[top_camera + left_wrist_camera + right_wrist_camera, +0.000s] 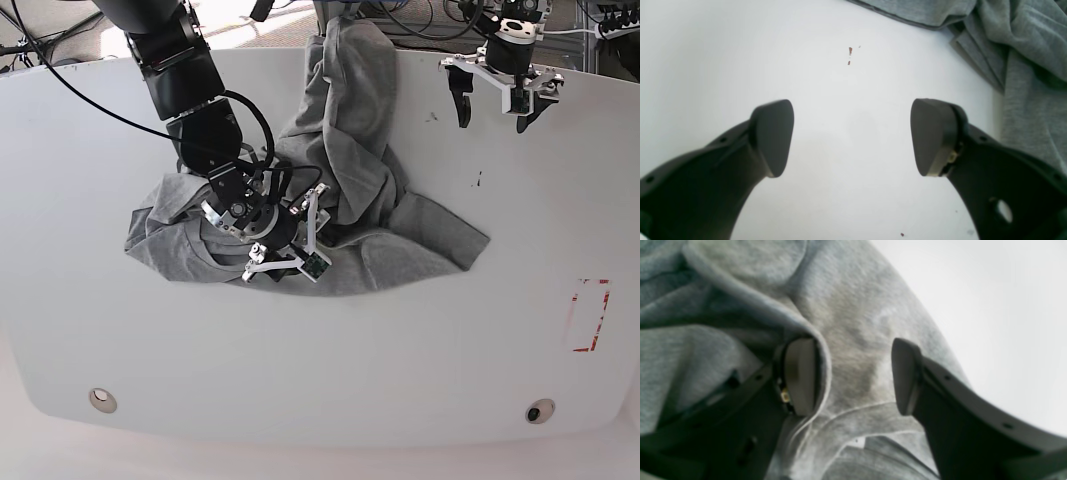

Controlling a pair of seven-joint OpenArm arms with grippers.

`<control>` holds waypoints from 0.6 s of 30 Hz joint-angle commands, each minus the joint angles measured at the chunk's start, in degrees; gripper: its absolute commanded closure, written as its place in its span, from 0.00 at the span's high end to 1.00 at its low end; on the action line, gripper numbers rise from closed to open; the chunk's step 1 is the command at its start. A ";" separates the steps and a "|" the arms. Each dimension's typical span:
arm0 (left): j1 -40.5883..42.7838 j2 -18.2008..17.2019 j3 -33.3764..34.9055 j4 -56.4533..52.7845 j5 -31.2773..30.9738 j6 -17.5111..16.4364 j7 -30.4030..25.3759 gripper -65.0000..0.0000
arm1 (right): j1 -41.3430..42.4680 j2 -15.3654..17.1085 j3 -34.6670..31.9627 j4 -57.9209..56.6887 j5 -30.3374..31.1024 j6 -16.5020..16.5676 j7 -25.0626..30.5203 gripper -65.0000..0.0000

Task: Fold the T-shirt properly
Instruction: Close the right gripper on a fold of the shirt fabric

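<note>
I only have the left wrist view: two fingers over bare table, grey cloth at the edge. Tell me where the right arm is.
Observer: The right gripper is down on the T-shirt, near the middle of the crumpled heap in the base view.
Operator: Report whether it has the cloth.
Observer: Its fingers stand apart; one is tucked under a fold, the other lies on top. No closed pinch shows.
Operator: Describe how the shirt lies.
Observer: It is bunched, with one part trailing to the table's far edge.
Operator: Place my arm.
Observer: The left gripper hangs open near the far edge, clear of the cloth.
</note>
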 commanded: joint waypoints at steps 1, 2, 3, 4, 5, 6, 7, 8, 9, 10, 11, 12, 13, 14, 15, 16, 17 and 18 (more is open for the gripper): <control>0.43 -0.23 0.03 0.92 -0.33 0.18 -1.25 0.79 | 1.43 -0.29 0.17 0.83 0.67 0.02 1.51 0.51; 0.43 -0.23 0.12 0.92 -0.33 0.18 -1.25 0.79 | 1.43 -0.29 0.17 0.83 0.67 0.02 1.51 0.51; 0.43 -0.23 0.21 0.92 -0.33 0.18 -1.25 0.79 | 1.34 -0.29 0.17 0.83 0.67 0.11 1.51 0.51; 0.43 -0.23 0.29 0.92 -0.33 0.18 -1.25 0.79 | 1.25 -0.29 0.17 0.83 0.67 0.37 1.51 0.51; 0.34 -0.23 0.56 0.92 -0.33 0.18 -1.25 0.79 | 0.64 -0.29 0.09 1.18 0.67 0.46 1.07 0.51; 0.34 -0.23 1.17 0.92 -0.33 0.18 -1.25 0.79 | 0.02 -0.29 0.09 1.44 0.67 0.46 1.07 0.51; 0.34 -0.23 1.52 0.92 -0.33 0.18 -1.25 0.79 | -0.42 -0.29 0.09 1.79 0.67 0.46 1.07 0.51; 0.34 -0.23 1.88 0.92 -0.33 0.18 -1.25 0.79 | -0.94 -0.29 0.09 2.94 0.67 0.46 1.07 0.52; 0.34 -0.23 1.96 0.92 -0.33 0.18 -1.25 0.79 | -1.56 -0.29 0.09 3.99 0.67 0.46 1.07 0.52; 0.34 -0.23 1.96 0.92 -0.33 0.18 -1.25 0.79 | -2.09 -0.29 0.09 4.61 0.67 0.46 0.98 0.52; 0.34 -0.23 1.88 0.92 -0.33 0.18 -1.25 0.79 | -2.44 -0.29 0.09 4.69 0.67 0.46 0.98 0.52; 0.34 -0.14 1.88 0.92 -0.33 0.18 -1.25 0.79 | -2.70 -0.29 0.09 4.34 0.67 0.46 0.98 0.52; 0.34 -0.14 1.88 0.92 -0.33 0.18 -1.25 0.79 | -2.70 -0.29 0.09 3.81 0.67 0.46 0.98 0.52; 0.34 -0.14 1.88 0.92 -0.33 0.18 -1.25 0.79 | -2.61 -0.29 0.09 2.85 0.67 0.46 1.07 0.51; 0.34 -0.06 1.88 0.92 -0.33 0.18 -1.25 0.79 | -2.61 -0.29 0.09 1.79 0.67 0.46 1.34 0.51; 0.34 -0.06 1.88 0.92 -0.33 0.18 -1.25 0.79 | -2.61 -0.38 0.09 0.91 0.67 0.46 1.42 0.51; 0.34 -0.14 1.88 0.92 -0.33 0.18 -1.25 0.79 | -2.61 -0.38 0.17 0.56 0.67 0.46 1.42 0.51; 0.34 -0.14 1.88 0.92 -0.33 0.18 -1.25 0.79 | -2.53 -0.38 0.17 0.30 0.67 0.46 1.51 0.49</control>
